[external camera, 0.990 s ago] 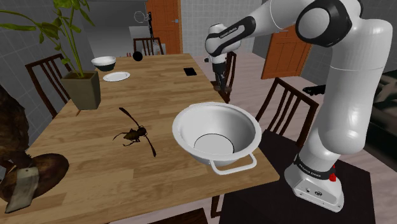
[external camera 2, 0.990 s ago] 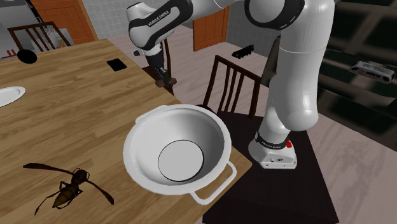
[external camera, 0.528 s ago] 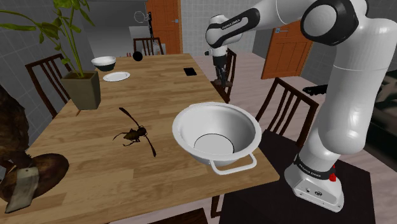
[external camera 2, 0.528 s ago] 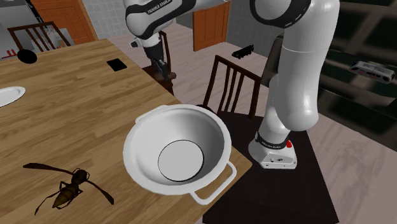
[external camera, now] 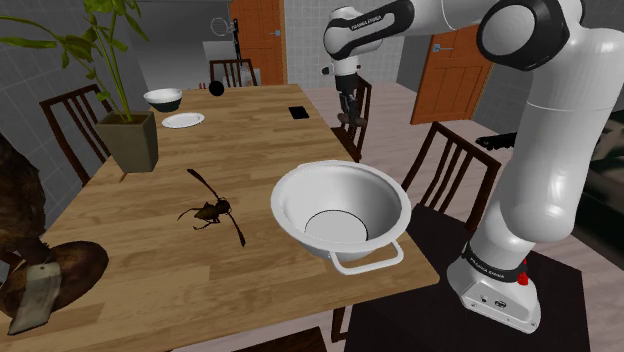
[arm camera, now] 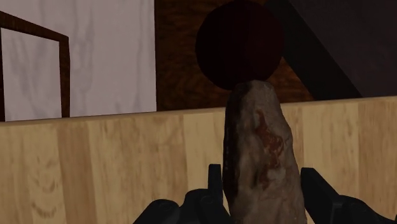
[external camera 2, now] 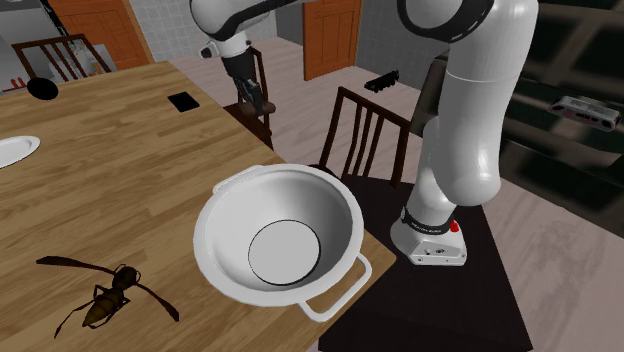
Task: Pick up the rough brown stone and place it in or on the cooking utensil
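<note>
Gripper (arm camera: 262, 183) fingers are clamped against both sides of one rough brown stone (arm camera: 259, 149), held in the air above the table (external camera: 150, 230) edge on the stand's side. One white handled pan (external camera: 296, 190) sits near the table corner closest to the stand, well apart from the stone. One insect figure (external camera: 210, 210), one potted plant (external camera: 130, 140), one plate (external camera: 183, 120) and one bowl (external camera: 163, 98) also rest on the table.

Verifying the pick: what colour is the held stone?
The stone is grey-brown with reddish streaks, clearest in the wrist view.
</note>
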### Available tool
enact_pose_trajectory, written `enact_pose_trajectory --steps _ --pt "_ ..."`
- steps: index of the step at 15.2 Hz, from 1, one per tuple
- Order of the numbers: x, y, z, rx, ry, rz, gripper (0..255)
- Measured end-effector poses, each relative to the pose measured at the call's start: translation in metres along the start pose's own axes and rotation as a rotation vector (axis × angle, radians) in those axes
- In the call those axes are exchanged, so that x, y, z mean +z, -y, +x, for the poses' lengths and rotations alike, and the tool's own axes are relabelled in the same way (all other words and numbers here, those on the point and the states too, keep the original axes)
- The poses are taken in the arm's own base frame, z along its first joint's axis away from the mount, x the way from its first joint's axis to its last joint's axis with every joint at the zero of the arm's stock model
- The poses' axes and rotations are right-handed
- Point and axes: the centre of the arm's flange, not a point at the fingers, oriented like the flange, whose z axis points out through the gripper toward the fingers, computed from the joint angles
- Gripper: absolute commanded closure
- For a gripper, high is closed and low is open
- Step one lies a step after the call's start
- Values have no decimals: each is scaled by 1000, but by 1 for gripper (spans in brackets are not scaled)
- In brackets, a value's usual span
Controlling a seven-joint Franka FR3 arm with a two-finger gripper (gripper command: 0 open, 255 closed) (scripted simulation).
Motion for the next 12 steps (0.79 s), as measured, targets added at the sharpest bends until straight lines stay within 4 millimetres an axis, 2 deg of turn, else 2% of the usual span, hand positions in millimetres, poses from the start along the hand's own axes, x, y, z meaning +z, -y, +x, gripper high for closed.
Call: enact_pose_trajectory --steps 8,12 --pt "-41 6 -5 0 0 0 255" --pt "-43 44 9 -1 0 1 255"
